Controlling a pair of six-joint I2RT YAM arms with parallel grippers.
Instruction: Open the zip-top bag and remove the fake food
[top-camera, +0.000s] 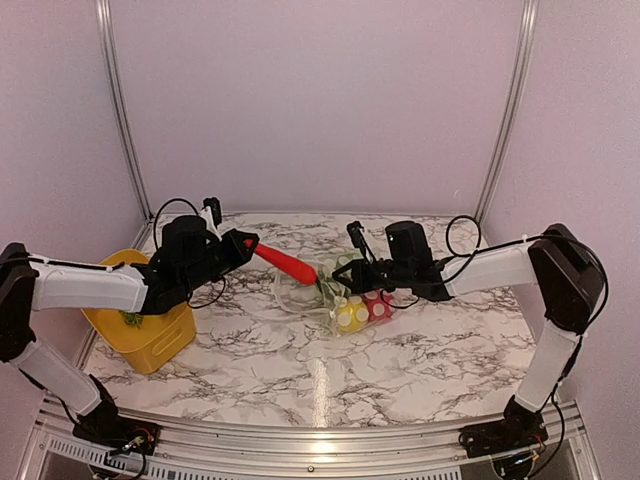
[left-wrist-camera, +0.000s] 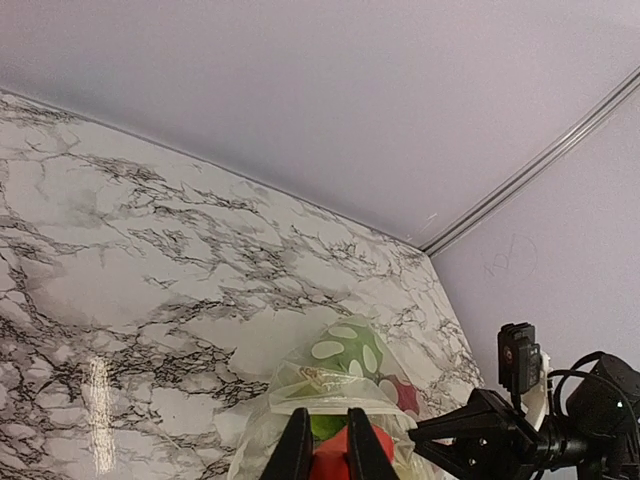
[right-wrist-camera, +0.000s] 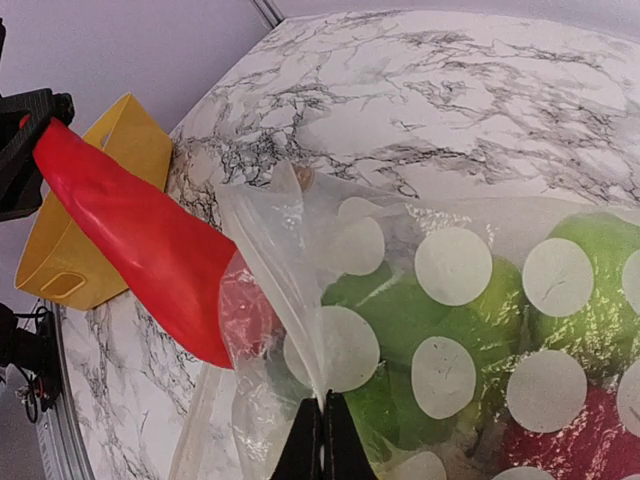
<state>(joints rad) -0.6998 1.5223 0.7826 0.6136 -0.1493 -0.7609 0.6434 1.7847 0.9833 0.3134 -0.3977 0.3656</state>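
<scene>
— Where is the bag?
— On the marble table, edge pinched tight by the right gripper
— The left gripper?
— Clamped on a red toy, perhaps a chilli, tip at the bag's mouth

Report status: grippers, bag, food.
Left gripper shut on red food, its tip in bag mouth. Right gripper shut on bag edge. Green food inside. Nothing blocking.

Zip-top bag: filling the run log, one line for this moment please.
left gripper: shut on red fake food | right gripper: shut on zip-top bag | state: food partly out of bag
</scene>
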